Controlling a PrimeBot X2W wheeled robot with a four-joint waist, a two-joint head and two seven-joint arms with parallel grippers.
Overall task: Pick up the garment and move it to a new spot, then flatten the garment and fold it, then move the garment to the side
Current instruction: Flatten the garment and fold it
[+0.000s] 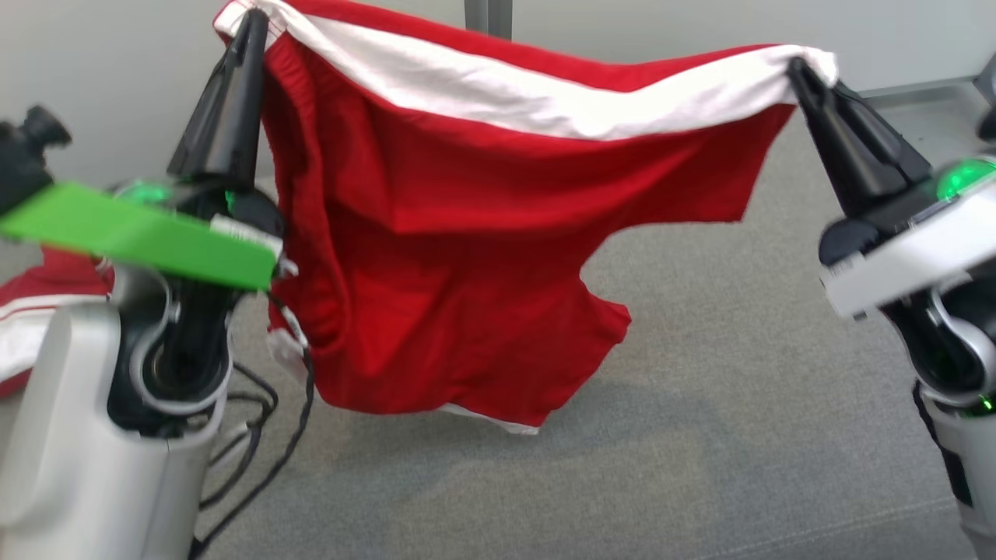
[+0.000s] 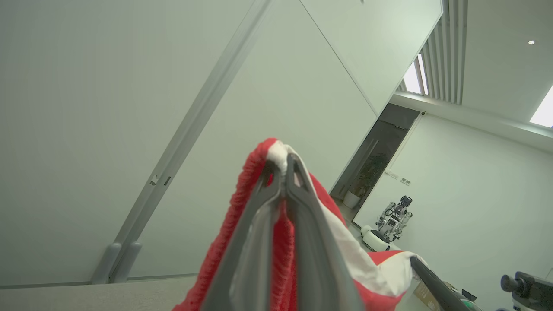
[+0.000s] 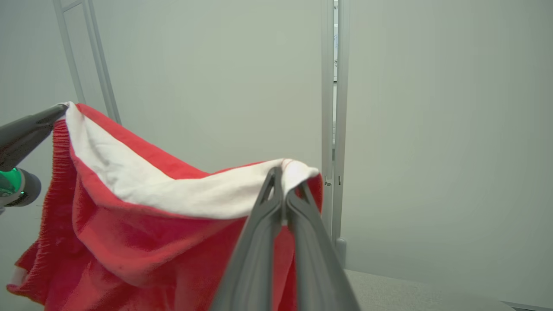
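A red garment (image 1: 436,264) with a white band along its top edge hangs in the air, stretched between both grippers. My left gripper (image 1: 250,19) is shut on its upper left corner, and my right gripper (image 1: 797,68) is shut on its upper right corner. The cloth sags in the middle and its lower hem hangs just above the grey surface (image 1: 700,435). In the left wrist view my left gripper (image 2: 285,162) pinches the garment (image 2: 345,246) between its closed fingers. In the right wrist view my right gripper (image 3: 283,175) clamps the white band of the garment (image 3: 129,233).
Another red and white cloth (image 1: 39,303) lies at the far left on the surface. Black cables (image 1: 264,435) trail beside my left arm. A pale wall with a metal post (image 1: 489,15) stands behind. A second robot (image 2: 393,218) stands far off by a doorway.
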